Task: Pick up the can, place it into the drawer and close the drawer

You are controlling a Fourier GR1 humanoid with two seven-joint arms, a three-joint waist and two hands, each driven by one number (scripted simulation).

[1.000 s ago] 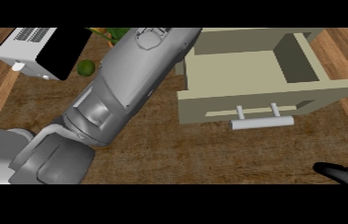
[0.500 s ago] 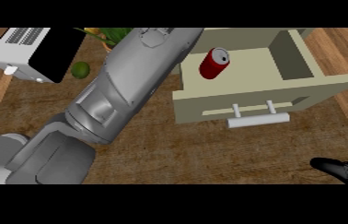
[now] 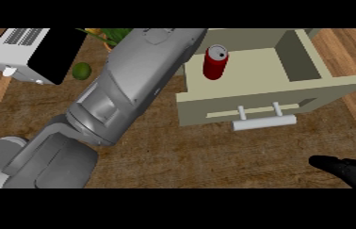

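Note:
A red can [image 3: 215, 63] with a silver top stands upright inside the open beige drawer [image 3: 208, 101], near its left wall. The drawer's white bar handle [image 3: 264, 122] faces me. My left forearm [image 3: 132, 86] runs diagonally from the lower left up to the top edge, just left of the drawer. Its hand lies beyond the top edge and is hidden. Nothing touches the can. Only the black tip of my right hand [image 3: 335, 166] shows at the lower right corner, well below the drawer.
A white appliance with a black front [image 3: 31, 53] sits at the upper left. A small green fruit [image 3: 82, 71] lies beside it, and green and orange produce [image 3: 111, 35] shows at the top. The wooden counter [image 3: 208, 152] stretches in front of the drawer.
A second ago no can showed in the drawer; half a second ago it was tilted there by the left wall, and now it stands upright. My left forearm has hardly moved.

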